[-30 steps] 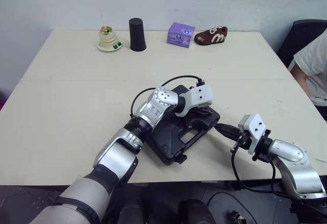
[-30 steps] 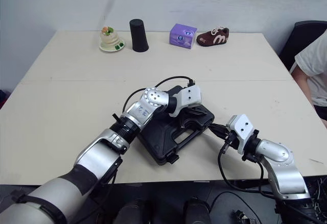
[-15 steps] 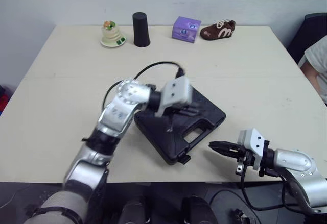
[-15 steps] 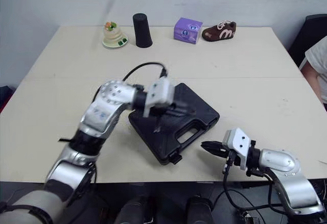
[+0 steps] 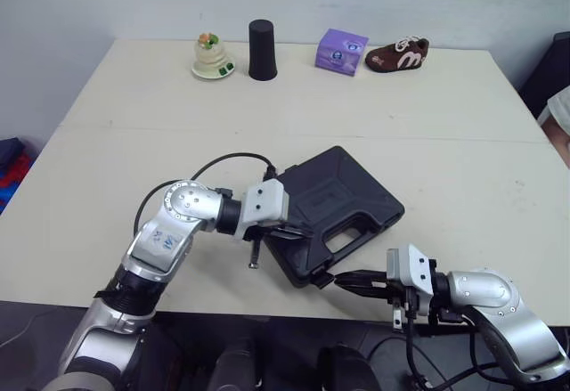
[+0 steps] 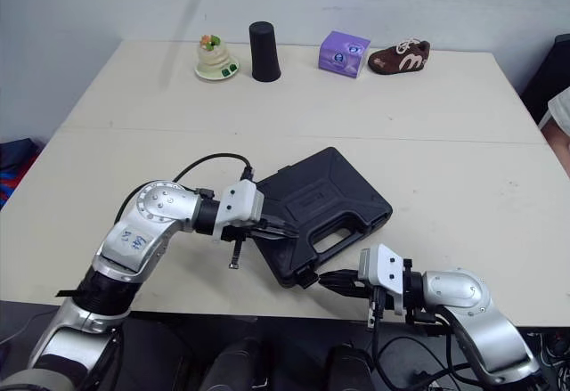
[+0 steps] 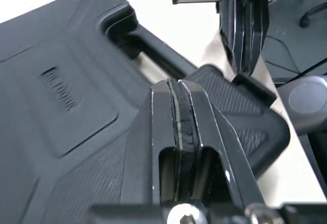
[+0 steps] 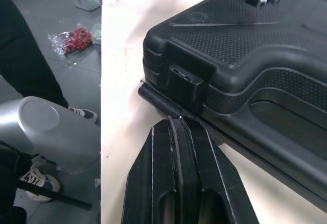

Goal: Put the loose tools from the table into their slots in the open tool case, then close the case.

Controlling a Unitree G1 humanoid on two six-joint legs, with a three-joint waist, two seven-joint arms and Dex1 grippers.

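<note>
The black tool case point(image 5: 337, 206) lies closed on the table, turned at an angle, its handle toward the right. My left gripper point(image 5: 301, 234) is shut, and its tips rest over the lid near the case's front-left edge; in the left wrist view the fingers point(image 7: 180, 113) are pressed together above the lid. My right gripper point(image 5: 341, 280) is shut too, low at the table's front edge, and points at the case's front corner. In the right wrist view its tip point(image 8: 176, 124) sits just below the latch point(image 8: 184, 83). No loose tools are visible on the table.
Along the table's far edge stand a small cake-shaped ornament point(image 5: 212, 57), a black cup point(image 5: 262, 50), a purple box point(image 5: 341, 52) and a brown shoe point(image 5: 397, 54). A person's sleeve point(image 5: 562, 106) shows at the right edge. The table's front edge runs close under my right gripper.
The camera has shifted. My left gripper has drawn back from the case's handle side to its front-left edge. My right gripper has moved left to the case's front corner.
</note>
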